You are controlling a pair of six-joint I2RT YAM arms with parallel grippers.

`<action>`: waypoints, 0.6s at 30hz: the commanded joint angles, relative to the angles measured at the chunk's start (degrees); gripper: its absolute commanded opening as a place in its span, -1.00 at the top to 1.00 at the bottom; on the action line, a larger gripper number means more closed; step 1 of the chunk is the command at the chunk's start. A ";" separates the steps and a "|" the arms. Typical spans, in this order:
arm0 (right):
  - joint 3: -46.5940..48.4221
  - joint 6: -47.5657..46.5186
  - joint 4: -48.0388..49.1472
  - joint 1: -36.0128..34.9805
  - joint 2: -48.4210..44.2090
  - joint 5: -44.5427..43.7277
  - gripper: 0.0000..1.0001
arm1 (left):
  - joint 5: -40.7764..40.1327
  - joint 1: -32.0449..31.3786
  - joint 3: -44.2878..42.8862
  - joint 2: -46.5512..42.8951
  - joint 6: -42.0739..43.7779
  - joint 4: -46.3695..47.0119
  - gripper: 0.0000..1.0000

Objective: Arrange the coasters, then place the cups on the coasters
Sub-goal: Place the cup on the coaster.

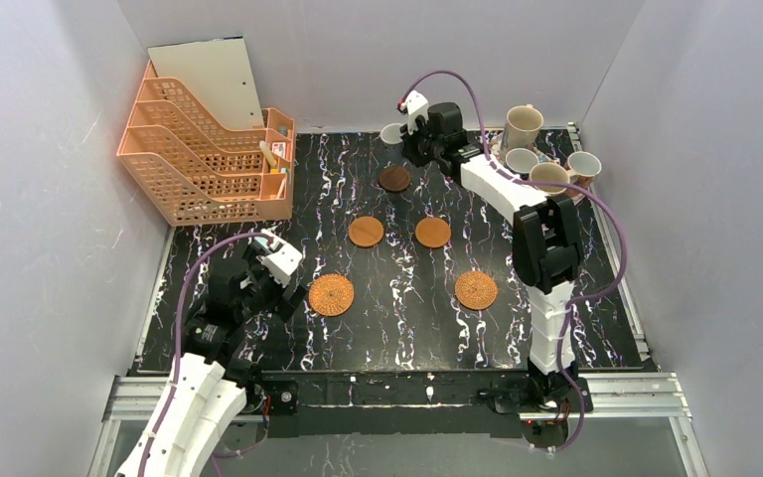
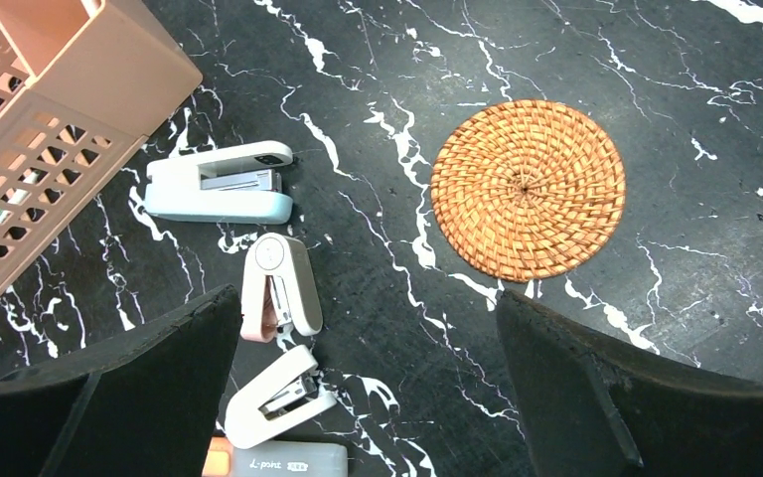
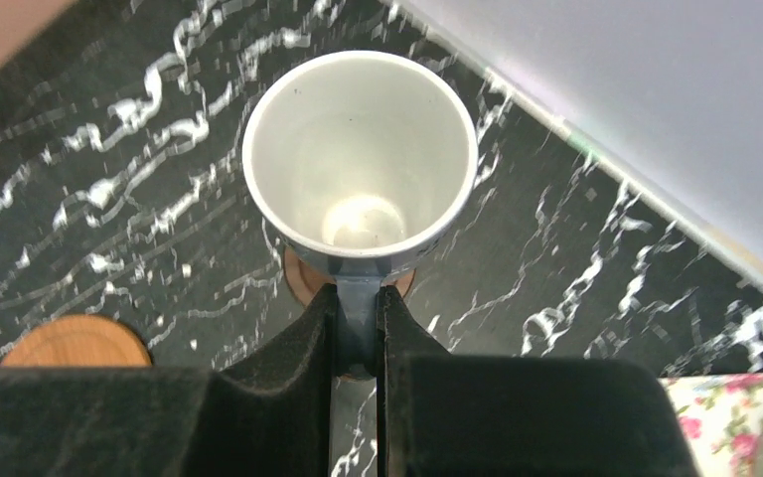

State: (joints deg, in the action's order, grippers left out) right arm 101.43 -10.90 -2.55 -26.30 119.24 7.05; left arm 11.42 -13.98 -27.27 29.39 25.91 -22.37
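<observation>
My right gripper (image 3: 358, 323) is shut on the handle of a blue cup (image 3: 360, 149) with a white inside, holding it upright over the dark brown coaster (image 3: 303, 283). Whether the cup touches the coaster I cannot tell. In the top view this cup (image 1: 391, 133) is at the back, with the dark coaster (image 1: 394, 179) just in front. Two mid-brown coasters (image 1: 366, 232) (image 1: 433, 233) and two wicker coasters (image 1: 331, 295) (image 1: 476, 290) lie in rows. Several more cups (image 1: 523, 126) stand at the back right. My left gripper (image 2: 368, 397) is open and holds nothing, near one wicker coaster (image 2: 528, 189).
An orange file rack (image 1: 204, 149) fills the back left. Three staplers (image 2: 221, 184) (image 2: 278, 288) (image 2: 273, 397) lie by the left gripper. A floral tray (image 3: 735, 417) sits at the back right under the cups. The grey back wall is close behind the held cup.
</observation>
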 commanded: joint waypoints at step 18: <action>-6.23 5.78 12.83 0.52 0.37 6.28 0.97 | 0.15 0.37 0.90 -0.32 -0.94 0.16 -0.96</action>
State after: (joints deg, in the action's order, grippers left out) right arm 96.73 -7.20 1.06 -26.26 121.40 10.76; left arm 11.51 -13.98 -26.92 30.44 25.47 -22.33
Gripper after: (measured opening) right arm 0.197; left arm 0.981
